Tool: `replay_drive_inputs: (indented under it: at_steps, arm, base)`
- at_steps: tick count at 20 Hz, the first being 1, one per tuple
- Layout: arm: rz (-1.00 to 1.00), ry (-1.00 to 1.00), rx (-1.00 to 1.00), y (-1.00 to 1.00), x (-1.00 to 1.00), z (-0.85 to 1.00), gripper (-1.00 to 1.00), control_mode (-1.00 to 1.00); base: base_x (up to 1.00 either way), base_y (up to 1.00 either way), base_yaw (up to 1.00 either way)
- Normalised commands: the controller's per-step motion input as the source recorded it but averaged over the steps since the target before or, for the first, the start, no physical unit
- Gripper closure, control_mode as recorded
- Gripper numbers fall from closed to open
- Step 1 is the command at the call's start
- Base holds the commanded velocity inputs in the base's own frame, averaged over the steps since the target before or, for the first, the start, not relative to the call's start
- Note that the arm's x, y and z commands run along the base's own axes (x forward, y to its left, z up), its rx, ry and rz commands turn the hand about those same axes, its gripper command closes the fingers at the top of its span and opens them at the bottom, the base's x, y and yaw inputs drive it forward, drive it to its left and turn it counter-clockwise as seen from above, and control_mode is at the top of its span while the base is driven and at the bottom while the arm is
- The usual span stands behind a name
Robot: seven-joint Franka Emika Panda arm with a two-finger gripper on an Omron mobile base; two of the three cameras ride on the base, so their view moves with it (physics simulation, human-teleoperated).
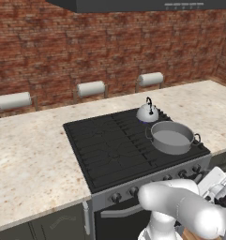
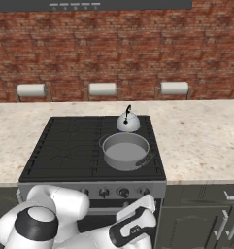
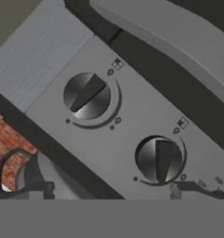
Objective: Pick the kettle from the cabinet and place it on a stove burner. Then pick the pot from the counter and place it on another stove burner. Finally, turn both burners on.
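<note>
In the left base view you had the small silvery-white dome kettle (image 1: 147,113) with its thin black arched handle standing upright on the rear right section of the flat black grated cooktop (image 1: 109,145), right of centre in the frame. Just in front of it, close but whether touching you could not tell, sat the wide round grey metal pot (image 1: 172,137) with two small loop handles and no lid, on the front right burner. The beige speckled stone countertop (image 1: 30,154) ran to both sides of the steel range, and three white paper-towel rolls (image 1: 91,88) stood along the red brick wall (image 1: 86,51) at the back. In the right base view the same pair sat at centre frame, kettle (image 2: 128,122) behind pot (image 2: 125,151), and the white arm bent low at the bottom edge, its wrist in front of the knob row (image 2: 113,192). From the hand view your claw (image 3: 108,190) faced the steel front panel (image 3: 122,125) at a tilt, its two dark fingertips (image 3: 39,189) set wide apart at the lower left and lower right with nothing between them. Two round dark knobs were before it: one (image 3: 87,95) in the upper left, the other (image 3: 160,160) at lower right, just above the right fingertip; contact you could not judge.
</note>
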Motion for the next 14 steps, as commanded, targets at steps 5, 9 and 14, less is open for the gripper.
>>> replay_drive_inputs:
  at_steps: [5,9,14]
  arm:
    - [0.00,0.07,0.25,-0.35,0.03,-0.03,-1.00,-1.00]
    - [0.00,0.07,0.28,-0.22,0.01,-0.06,-1.00,-1.00]
    - [0.00,0.06,0.22,-0.04,0.06,-0.10,-1.00,-1.00]
  base:
    - [0.00,0.00,0.00]
    - [0.00,0.00,0.00]
    - [0.00,0.00,0.00]
